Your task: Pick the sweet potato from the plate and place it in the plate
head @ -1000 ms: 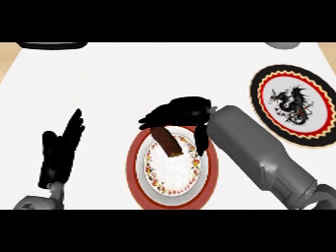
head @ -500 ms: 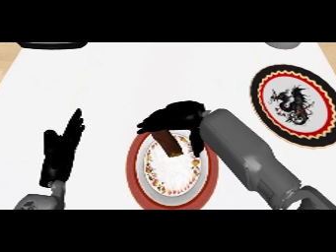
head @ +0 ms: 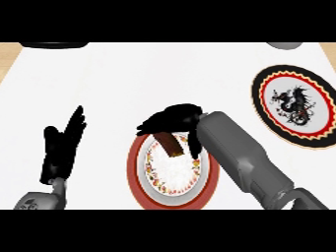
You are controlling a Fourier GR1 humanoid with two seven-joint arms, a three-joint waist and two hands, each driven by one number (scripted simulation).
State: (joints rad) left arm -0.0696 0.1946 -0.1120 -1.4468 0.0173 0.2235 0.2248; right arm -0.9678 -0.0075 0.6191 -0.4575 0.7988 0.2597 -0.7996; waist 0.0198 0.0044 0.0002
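Brown sweet potato point(head: 172, 144) lies beneath my right hand point(head: 172, 119), whose fingers are still open above its upper end, over the red-rimmed plate point(head: 136, 170). I'd close before lifting toward the dragon plate point(head: 298, 106), far right. Left hand point(head: 63, 145) rests open.

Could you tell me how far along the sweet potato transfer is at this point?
Done: the right hand has reached the red-rimmed plate and hovers open over the upper end of the sweet potato. In hand: the grasp; the sweet potato's lower end looks to lie on the plate, so it does not appear lifted. Left: lift it, carry it right to the black dragon plate, which holds nothing, and release. The left hand rests open.
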